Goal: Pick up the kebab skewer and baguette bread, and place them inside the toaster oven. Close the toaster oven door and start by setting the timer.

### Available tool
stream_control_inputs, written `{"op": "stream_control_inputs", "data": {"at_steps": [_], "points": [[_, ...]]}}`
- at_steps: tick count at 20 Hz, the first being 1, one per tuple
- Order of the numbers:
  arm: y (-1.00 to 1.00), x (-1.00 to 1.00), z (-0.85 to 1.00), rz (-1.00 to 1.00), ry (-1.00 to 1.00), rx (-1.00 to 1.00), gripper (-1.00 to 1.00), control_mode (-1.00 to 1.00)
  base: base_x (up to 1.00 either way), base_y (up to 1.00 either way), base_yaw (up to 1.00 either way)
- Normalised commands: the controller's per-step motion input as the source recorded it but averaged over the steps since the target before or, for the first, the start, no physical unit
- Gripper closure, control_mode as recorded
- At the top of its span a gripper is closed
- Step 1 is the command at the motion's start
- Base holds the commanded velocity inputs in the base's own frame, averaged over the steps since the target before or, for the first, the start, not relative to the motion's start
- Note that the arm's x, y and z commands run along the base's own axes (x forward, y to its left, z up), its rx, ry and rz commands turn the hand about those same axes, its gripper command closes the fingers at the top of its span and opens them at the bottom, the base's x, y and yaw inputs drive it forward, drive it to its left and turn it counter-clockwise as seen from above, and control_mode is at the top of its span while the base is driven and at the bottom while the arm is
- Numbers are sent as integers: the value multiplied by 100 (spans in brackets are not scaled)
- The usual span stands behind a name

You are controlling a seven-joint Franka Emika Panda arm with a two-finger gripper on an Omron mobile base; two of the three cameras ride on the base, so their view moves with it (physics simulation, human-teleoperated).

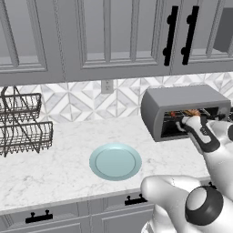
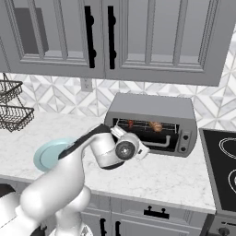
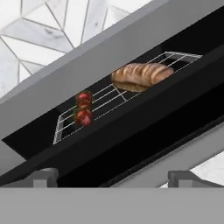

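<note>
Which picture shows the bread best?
The hand view: the bread lies large and clear on the rack inside the toaster oven. The right base view shows it small, behind the rack wires. The left base view gives just an orange glimpse.

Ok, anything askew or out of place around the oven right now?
Nothing stands out. The kebab skewer and baguette bread both lie apart on the wire rack inside the toaster oven. The plate sits bare on the counter. The toaster oven door is not yet shut.
</note>
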Motion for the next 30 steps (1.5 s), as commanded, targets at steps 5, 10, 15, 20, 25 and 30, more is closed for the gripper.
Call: {"op": "stream_control_inputs", "data": {"at_steps": [5,10,15,20,25,30], "points": [[20,59,21,-7,4,0,-100,-100,0,0,0],[27,55,0,-7,7,0,-100,-100,0,0,0],[23,48,-1,-6,10,-1,-100,-100,0,0,0],[10,25,-23,-3,10,-1,-100,-100,0,0,0],[1,3,-1,-2,5,0,-100,-100,0,0,0],[0,-4,1,0,1,0,-100,-100,0,0,0]]}}
